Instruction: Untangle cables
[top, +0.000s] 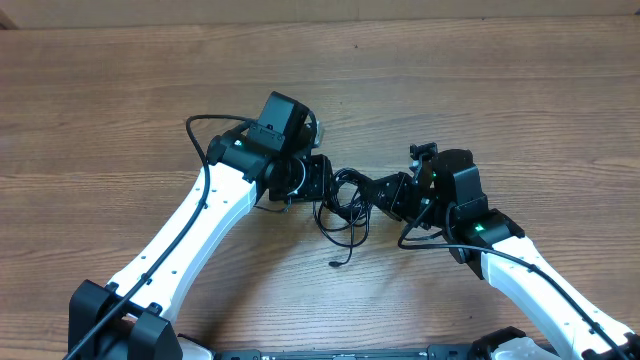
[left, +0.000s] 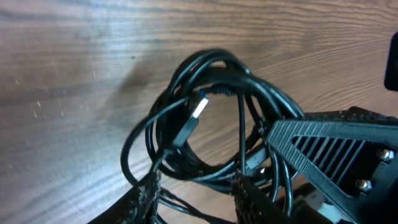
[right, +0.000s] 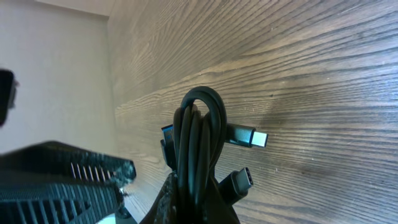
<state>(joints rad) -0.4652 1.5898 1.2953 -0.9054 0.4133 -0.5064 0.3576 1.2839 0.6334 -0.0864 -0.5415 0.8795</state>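
Item: right gripper (right: 193, 208), closest to its wrist camera, fingers pressed together on a doubled loop of the cables (right: 200, 124). The loop rose toward 12 o'clock. Two plugs (right: 252, 137) poked out at the loop's 3 o'clock.

Item: left gripper (left: 196, 202), fingers parted, several strands running between them, and one flat plug lying across the coil.

Item: wooden table (top: 100, 80). Seen from above, the bundle lay about mid-table, with the left gripper at its 9 o'clock, the right gripper at its 3 o'clock, and one loose end trailing toward 6 o'clock.
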